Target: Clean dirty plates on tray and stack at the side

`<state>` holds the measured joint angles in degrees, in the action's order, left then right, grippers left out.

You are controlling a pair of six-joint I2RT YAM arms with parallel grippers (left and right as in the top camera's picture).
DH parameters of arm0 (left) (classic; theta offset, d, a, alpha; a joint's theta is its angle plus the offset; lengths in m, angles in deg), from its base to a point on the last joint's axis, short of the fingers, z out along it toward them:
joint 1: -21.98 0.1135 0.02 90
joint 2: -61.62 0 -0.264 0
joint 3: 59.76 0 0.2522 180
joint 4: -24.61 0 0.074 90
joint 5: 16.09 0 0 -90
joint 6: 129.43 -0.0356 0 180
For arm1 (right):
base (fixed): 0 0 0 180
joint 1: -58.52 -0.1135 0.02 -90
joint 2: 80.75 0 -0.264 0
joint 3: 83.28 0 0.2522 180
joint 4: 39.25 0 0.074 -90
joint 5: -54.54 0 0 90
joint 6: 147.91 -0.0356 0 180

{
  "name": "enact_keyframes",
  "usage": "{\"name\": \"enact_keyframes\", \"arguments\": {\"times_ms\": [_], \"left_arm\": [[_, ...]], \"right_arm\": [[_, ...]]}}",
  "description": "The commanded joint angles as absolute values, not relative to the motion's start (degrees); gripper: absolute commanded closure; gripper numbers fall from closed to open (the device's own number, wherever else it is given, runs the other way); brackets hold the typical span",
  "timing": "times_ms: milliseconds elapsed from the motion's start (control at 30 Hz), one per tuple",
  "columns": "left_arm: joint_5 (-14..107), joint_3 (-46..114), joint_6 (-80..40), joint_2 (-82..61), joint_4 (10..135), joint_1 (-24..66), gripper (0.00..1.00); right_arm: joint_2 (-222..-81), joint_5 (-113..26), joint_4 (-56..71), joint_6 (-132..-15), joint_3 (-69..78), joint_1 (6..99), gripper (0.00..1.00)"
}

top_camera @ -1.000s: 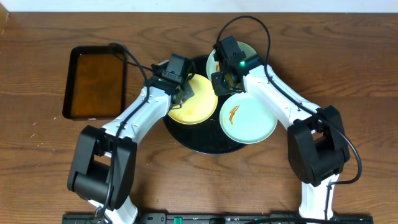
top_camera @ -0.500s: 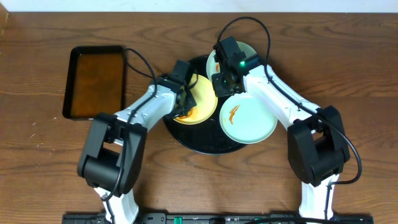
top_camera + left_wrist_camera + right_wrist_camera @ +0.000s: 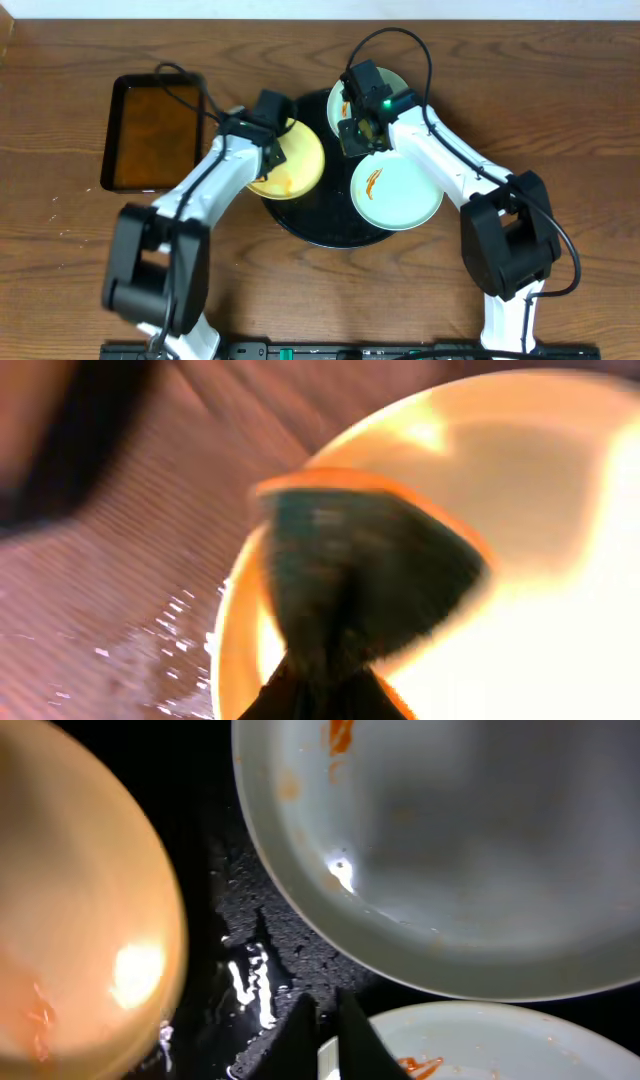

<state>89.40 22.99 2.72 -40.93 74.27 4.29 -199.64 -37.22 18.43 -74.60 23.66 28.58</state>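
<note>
The black tray (image 3: 320,225) sits mid-table with three plates on it. The yellow plate (image 3: 300,170) hangs over the tray's left rim, with an orange smear near its front edge. My left gripper (image 3: 275,142) is over its left part, shut on a dark sponge-like pad (image 3: 360,570) that presses on the yellow plate (image 3: 540,510); this view is blurred. My right gripper (image 3: 355,140) sits between the two mint plates. Its jaws (image 3: 324,998) are nearly together on the rim of the sauce-streaked mint plate (image 3: 480,1040). The other mint plate (image 3: 450,850) lies beyond.
A rectangular black pan (image 3: 155,130) of brown liquid stands at the left, close to my left arm. Wet patches shine on the tray (image 3: 250,985) between the plates. Bare wooden table (image 3: 560,110) surrounds the tray.
My left arm swept left with the pad, and the yellow plate slid left, partly over the tray's rim. The right arm and the mint plates hardly moved.
</note>
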Motion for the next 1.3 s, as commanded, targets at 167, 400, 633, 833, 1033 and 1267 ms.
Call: {"name": "enact_keyframes", "arguments": {"times_ms": [167, 400, 633, 833, 1033, 1267], "left_arm": [[93.44, 24.74, 1.24, -29.25, 73.46, 4.57, 0.93], [93.55, 24.74, 1.09, -28.6, 74.4, 5.58, 0.93], [93.48, 24.74, 1.11, -28.6, 76.28, 11.53, 0.92], [93.48, 24.74, 1.13, -28.6, 79.89, 16.25, 0.93], [93.46, 24.74, 1.15, -28.6, 81.7, 19.44, 0.92], [93.46, 24.74, 1.13, -28.6, 82.29, 20.05, 0.92]], "right_arm": [[-199.92, -37.41, 18.39, -75.01, 23.62, 27.69, 0.75], [-199.92, -37.63, 14.5, -75.04, 23.62, 26.22, 0.59], [-201.78, -43.51, 12.75, -74.6, 23.64, 25.85, 0.38], [-203.57, -48.23, 11.88, -73.9, 23.64, 25.96, 0.37], [-204.82, -49.0, 10.0, -74.49, 23.64, 25.09, 0.43], [-209.43, -49.48, 6.98, -76.52, 23.64, 24.0, 0.45]]}}
